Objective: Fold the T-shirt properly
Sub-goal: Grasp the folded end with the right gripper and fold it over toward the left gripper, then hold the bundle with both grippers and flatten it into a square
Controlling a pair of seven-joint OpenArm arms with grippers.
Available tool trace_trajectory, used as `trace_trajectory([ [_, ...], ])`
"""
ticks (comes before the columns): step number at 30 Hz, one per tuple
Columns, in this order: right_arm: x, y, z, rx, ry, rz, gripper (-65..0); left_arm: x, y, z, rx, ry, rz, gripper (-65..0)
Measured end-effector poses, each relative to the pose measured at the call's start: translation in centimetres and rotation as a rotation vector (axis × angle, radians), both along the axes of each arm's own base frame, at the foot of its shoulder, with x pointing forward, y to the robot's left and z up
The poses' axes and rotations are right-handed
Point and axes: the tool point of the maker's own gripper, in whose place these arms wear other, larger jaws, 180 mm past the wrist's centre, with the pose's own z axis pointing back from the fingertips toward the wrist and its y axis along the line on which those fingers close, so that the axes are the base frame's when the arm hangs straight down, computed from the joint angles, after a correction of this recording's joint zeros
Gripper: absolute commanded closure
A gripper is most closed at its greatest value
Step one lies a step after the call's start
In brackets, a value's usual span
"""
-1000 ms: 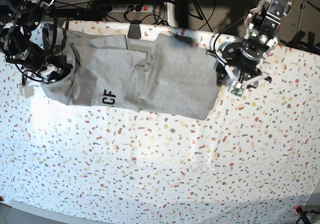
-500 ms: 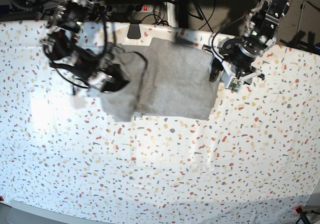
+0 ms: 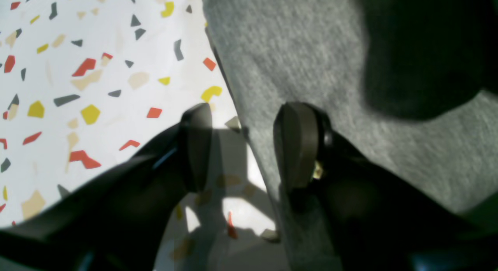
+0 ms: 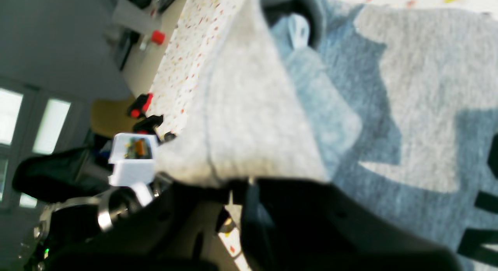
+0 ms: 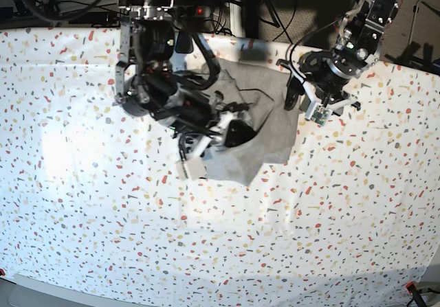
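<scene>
The grey T-shirt (image 5: 271,132) lies at the back middle of the table, doubled over on itself. My right gripper (image 5: 237,134) hangs above its middle, shut on a lifted fold of the cloth; in the right wrist view that fold (image 4: 249,127) drapes up from the gripper (image 4: 237,183), with the rest of the shirt (image 4: 420,68) flat below. My left gripper (image 5: 306,110) stands open at the shirt's right edge. In the left wrist view the gripper (image 3: 247,146) straddles the hem: one finger (image 3: 297,146) over the T-shirt (image 3: 311,49), the other over the bare table. Nothing is between them.
The table wears a white speckled cloth (image 5: 206,238). A power strip (image 5: 185,10) and cables run behind the back edge. The right arm's body (image 5: 148,66) reaches over the table's back left. A small white part (image 5: 190,167) hangs under that arm.
My right arm has swept rightward carrying the shirt's left part over the rest, so the shirt now covers far less table. The left gripper has shifted slightly towards the shirt's edge and stays open.
</scene>
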Motion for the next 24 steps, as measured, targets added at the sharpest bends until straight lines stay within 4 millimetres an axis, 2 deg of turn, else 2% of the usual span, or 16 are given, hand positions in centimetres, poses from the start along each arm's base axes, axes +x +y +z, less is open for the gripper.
trace_trajectory([
  [6, -1.1, 3.5, 0.3, -0.053, -0.049, 0.105, 0.0, 0.0, 0.0, 0.1, -0.003, -0.005, 0.0, -29.0],
  [11, -1.3, 4.4, 0.3, -0.088, -0.088, 0.127, 0.0, 0.0, 0.0, 0.1, -0.003, -0.005, -0.001, -29.0],
  [14, -1.5, 5.4, 0.9, -0.08, -0.109, 0.156, -21.4, 0.1, 0.3, 0.1, 0.01, -0.005, -0.004, -29.0],
  [16, -1.4, 6.0, 1.6, -0.061, -0.133, 0.161, -28.2, 0.1, 0.9, 0.4, 0.055, -0.009, -0.026, -29.0],
  [18, -1.1, 6.4, 2.7, -0.022, -0.162, 0.156, -28.7, 0.3, 1.6, 1.3, 0.083, -0.024, -0.033, -29.0],
  [21, -0.9, 7.1, 4.0, 0.023, -0.188, 0.167, -28.7, 1.5, 3.4, 3.6, 0.136, -0.102, 0.003, -29.0],
  [24, -0.7, 7.7, 5.9, 0.102, -0.204, 0.18, -28.7, 2.3, 6.2, 4.6, 0.279, -0.143, 0.032, -29.0],
])
